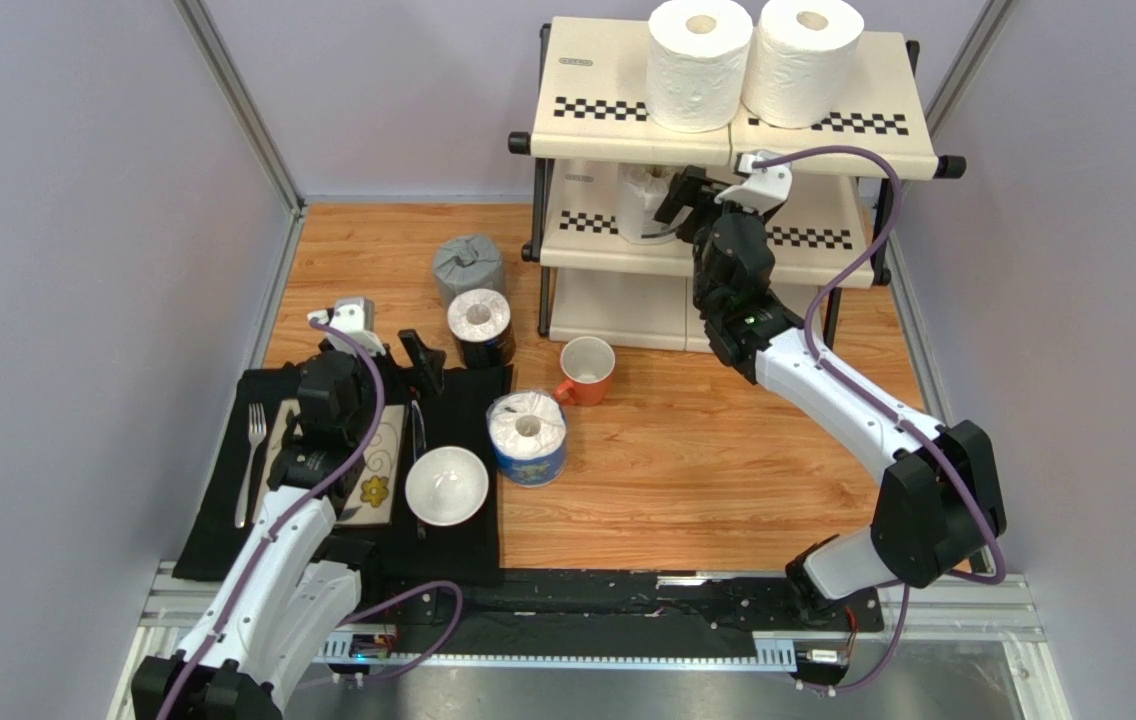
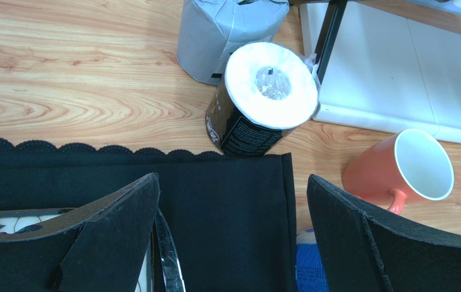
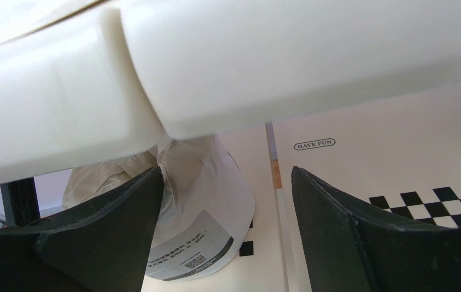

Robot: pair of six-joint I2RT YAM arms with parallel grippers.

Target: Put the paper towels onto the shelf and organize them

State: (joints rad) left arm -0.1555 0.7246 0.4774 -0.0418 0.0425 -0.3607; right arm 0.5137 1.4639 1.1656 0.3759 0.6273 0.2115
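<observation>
I'm seeing the right gripper (image 3: 227, 179) sitting released inside the middle tier of the shelf (image 1: 589, 93), at 12 to 1 o'clock on the table (image 1: 709, 450). Its jaws are standing apart around the clear-wrapped roll (image 3: 205, 207). That roll is standing upright on the tier's left panel. A gap is showing between it and the finger on the right of the wrist view. The other finger is overlapping the wrap, and I can't tell if it's touching. I'm not reading this as a grip.

The top tier is carrying the left white roll (image 1: 699, 63) and right white roll (image 1: 803, 57), both upright, side by side.

Three rolls are sitting upright on the table: grey roll (image 1: 468, 267) at 11 o'clock from the orange mug (image 1: 585, 369), black roll (image 1: 480, 326) just beside the grey at its 6 o'clock, blue roll (image 1: 528, 437) at 7 o'clock from the mug.

The left gripper (image 2: 232, 182) is hovering over the black mat (image 1: 206, 540) at 8 o'clock, jaws spread wide, holding nothing. The black roll is standing at its 2 o'clock, at the mat's far edge. The white bowl (image 1: 447, 485) is sitting on the mat at 9 o'clock from the blue roll.
</observation>
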